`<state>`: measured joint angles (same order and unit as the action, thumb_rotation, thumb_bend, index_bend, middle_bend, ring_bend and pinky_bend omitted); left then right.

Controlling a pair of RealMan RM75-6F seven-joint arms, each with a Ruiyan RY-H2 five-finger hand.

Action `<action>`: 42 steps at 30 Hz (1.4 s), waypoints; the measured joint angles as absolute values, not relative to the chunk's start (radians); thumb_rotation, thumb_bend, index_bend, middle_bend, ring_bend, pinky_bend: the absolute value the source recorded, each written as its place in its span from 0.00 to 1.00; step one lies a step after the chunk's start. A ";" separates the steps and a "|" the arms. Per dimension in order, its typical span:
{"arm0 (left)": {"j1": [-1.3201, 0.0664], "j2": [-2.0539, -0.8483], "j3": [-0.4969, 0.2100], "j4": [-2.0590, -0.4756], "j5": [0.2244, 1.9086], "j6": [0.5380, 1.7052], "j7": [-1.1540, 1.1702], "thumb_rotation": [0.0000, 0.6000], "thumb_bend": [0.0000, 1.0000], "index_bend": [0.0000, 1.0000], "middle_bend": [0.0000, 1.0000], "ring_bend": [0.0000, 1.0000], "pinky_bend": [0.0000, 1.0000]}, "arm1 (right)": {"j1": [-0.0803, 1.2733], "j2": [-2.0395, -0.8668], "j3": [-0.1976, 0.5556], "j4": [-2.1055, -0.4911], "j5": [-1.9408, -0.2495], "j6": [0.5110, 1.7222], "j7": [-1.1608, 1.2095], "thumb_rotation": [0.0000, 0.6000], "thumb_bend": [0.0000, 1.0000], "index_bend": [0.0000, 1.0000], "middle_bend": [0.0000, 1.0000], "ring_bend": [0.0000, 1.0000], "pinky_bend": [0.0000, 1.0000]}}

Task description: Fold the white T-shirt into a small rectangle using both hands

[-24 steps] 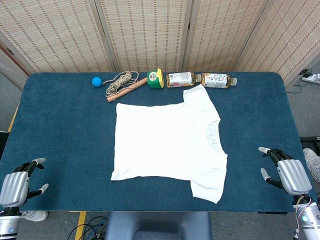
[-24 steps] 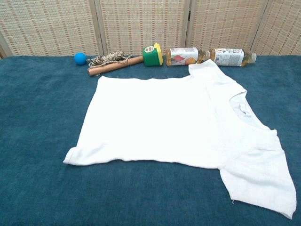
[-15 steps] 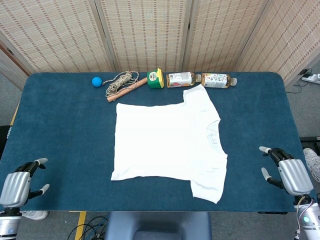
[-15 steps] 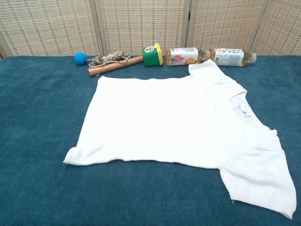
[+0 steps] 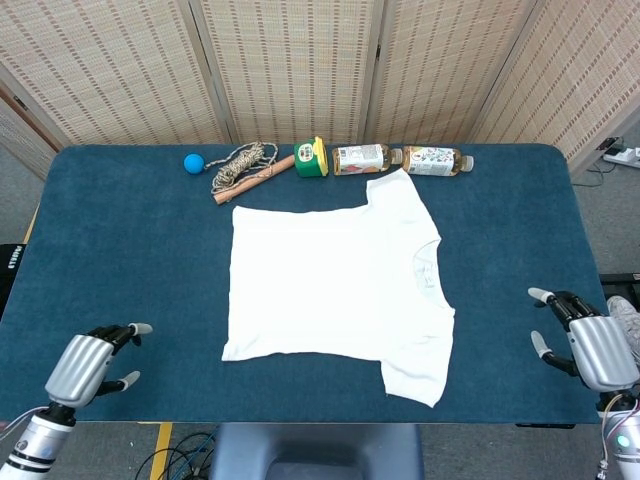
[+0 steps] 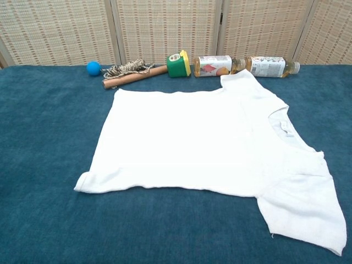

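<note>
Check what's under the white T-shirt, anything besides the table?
Only the blue table cloth shows around the white T-shirt, which lies flat and spread out. No bulge suggests anything beneath, but the fabric covers that patch, so it cannot be confirmed.

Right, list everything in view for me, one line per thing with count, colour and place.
T-shirt: one, white, spread flat mid-table, neck toward the right side.
Ball: one, blue, far edge, leftmost of the row.
Rope bundle: one, tan, far edge, right of the ball, around a wooden stick.
Green container: one, green with a yellow lid, on its side, far edge.
Bottles: two, clear with amber drink and labels, lying end to end, far edge.
Table: one, dark blue cloth cover.
Screen: woven beige panels behind the table.
Left hand: one, silver, near left corner, holding nothing.
Right hand: one, silver, near right edge, holding nothing.
</note>
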<state>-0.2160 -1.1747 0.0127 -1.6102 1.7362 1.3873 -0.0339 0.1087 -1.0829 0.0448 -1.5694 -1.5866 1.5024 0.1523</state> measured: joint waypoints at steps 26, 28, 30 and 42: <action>-0.489 -1.460 -0.010 -1.449 1.745 1.083 0.095 1.00 0.05 0.40 0.86 0.81 0.93 | 0.111 -1.087 0.047 -1.569 -1.569 1.486 0.147 1.00 0.41 0.21 0.36 0.32 0.40; -0.497 -1.479 -0.013 -1.438 1.729 1.067 0.122 1.00 0.05 0.40 0.86 0.81 0.93 | 0.110 -1.086 0.048 -1.568 -1.568 1.488 0.148 1.00 0.41 0.21 0.36 0.32 0.40; -0.506 -1.502 -0.016 -1.425 1.704 1.047 0.141 1.00 0.05 0.40 0.86 0.81 0.93 | 0.108 -1.086 0.048 -1.566 -1.567 1.490 0.150 1.00 0.41 0.21 0.36 0.32 0.40; -0.530 -1.595 -0.021 -1.330 1.634 1.035 0.142 1.00 0.05 0.41 0.86 0.81 0.93 | 0.102 -1.087 0.047 -1.559 -1.557 1.487 0.158 1.00 0.41 0.21 0.36 0.34 0.40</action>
